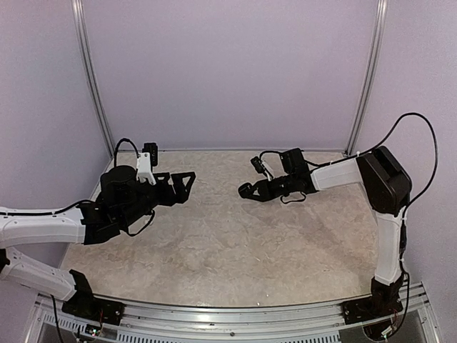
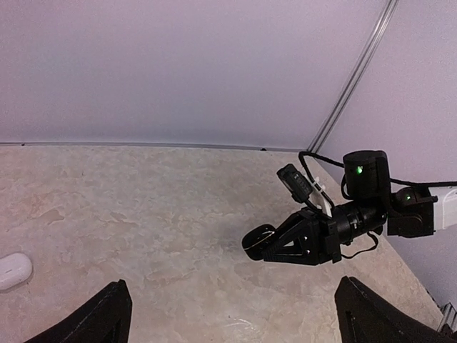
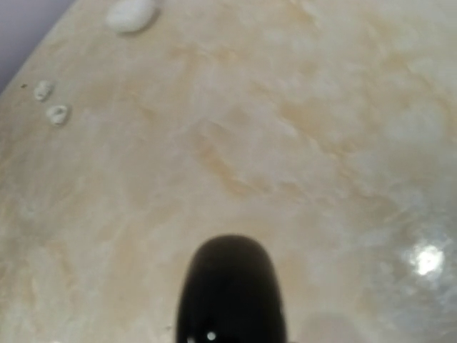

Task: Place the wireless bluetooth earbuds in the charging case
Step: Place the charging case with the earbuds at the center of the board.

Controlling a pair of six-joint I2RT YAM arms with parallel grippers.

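Right gripper (image 1: 245, 190) is clamped tight on a glossy black charging case (image 3: 230, 293), which sits right at its fingertips over the marbled table (image 1: 228, 250). Ahead of those fingers, off to the left in its wrist view, two white earbuds (image 3: 57, 113) lie near each other on the surface, not touching. Farther ahead again rests a white charging case (image 3: 132, 14). Facing the right gripper, well apart, is the left gripper (image 1: 187, 187), jaws spread wide with nothing between them. The white case lies just outside the finger on the left of its wrist view.
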